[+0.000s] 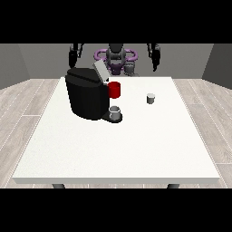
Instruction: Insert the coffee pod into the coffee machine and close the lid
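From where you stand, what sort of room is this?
Probably a bare test room set up as a coffee corner: a white table on wood flooring, grey walls, a coffee machine and a small pod.

The coffee machine [86, 97] looks like black matt plastic. The table [118, 145] top is smooth, matt white, and the floor [22, 106] looks like pale wood planks.

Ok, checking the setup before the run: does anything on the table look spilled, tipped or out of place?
Nothing stands out. The coffee machine stands upright with its lid raised, a cup sits on its tray, and the coffee pod stands upright, apart, on the table.
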You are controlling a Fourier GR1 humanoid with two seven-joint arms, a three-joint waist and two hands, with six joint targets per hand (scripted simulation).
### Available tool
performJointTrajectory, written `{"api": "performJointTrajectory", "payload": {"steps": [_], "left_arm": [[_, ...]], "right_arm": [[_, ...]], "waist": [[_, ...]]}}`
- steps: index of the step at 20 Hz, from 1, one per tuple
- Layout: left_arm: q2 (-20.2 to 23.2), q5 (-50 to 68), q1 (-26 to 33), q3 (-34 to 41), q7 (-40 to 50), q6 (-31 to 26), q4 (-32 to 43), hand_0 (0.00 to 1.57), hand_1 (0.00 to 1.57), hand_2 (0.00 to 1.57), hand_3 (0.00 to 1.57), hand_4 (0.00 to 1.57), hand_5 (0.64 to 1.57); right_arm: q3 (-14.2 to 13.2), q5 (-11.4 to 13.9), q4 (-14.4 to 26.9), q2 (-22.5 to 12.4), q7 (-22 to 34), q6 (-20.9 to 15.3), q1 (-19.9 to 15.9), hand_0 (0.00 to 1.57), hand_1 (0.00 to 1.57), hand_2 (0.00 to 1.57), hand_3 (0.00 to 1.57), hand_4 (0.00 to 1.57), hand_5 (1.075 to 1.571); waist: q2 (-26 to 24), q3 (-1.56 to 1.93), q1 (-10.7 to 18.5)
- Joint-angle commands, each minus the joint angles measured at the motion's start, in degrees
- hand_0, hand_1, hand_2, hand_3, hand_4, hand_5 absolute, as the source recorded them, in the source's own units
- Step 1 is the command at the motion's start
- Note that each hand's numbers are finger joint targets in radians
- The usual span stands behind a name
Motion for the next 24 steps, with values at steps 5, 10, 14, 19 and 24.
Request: {"api": "performJointTrajectory", "payload": {"steps": [5, 10, 14, 19, 24], "left_arm": [[9.72, -1.45, 1.63, 2.91, -10.85, -8.83, 4.46, 0.00, 0.00, 0.00, 0.00, 0.00, 1.571], [14.49, -6.95, -5.23, 2.63, -8.80, -9.36, 5.34, 0.00, 0.00, 0.00, 0.00, 0.00, 1.571], [18.63, -9.44, -9.97, 4.39, -6.24, -10.94, 10.34, 0.00, 0.00, 0.00, 0.00, 0.00, 1.571], [20.79, -11.04, -16.70, 5.42, -3.12, -13.82, 17.41, 0.00, 0.00, 0.00, 0.00, 0.00, 1.571], [23.23, -16.16, -19.74, 4.87, -4.94, -13.20, 24.65, 0.00, 0.00, 0.00, 0.00, 0.00, 1.571]], "right_arm": [[0.32, -0.57, 0.44, 2.41, -4.20, 0.16, 1.33, 0.00, 0.00, 0.00, 0.00, 0.00, 1.571], [-0.25, 7.55, 0.68, 3.90, -4.26, -10.35, -3.78, 0.00, 0.00, 0.00, 0.00, 0.00, 1.571], [1.20, 8.49, 0.37, 3.88, -4.75, -9.63, -3.82, 0.00, 0.00, 0.00, 0.00, 0.00, 1.571], [2.79, 9.19, -0.15, 4.48, -1.28, -8.94, -6.77, 0.00, 0.00, 0.00, 0.00, 0.00, 1.571], [2.60, 6.85, -1.99, 5.31, -0.11, -7.55, -9.22, 0.00, 0.00, 0.00, 0.00, 0.00, 1.571]], "waist": [[1.44, 1.12, 0.11], [3.79, 1.12, -1.52], [6.10, 1.13, -4.98], [7.70, 1.12, -6.92], [11.75, 1.11, -9.93]]}}
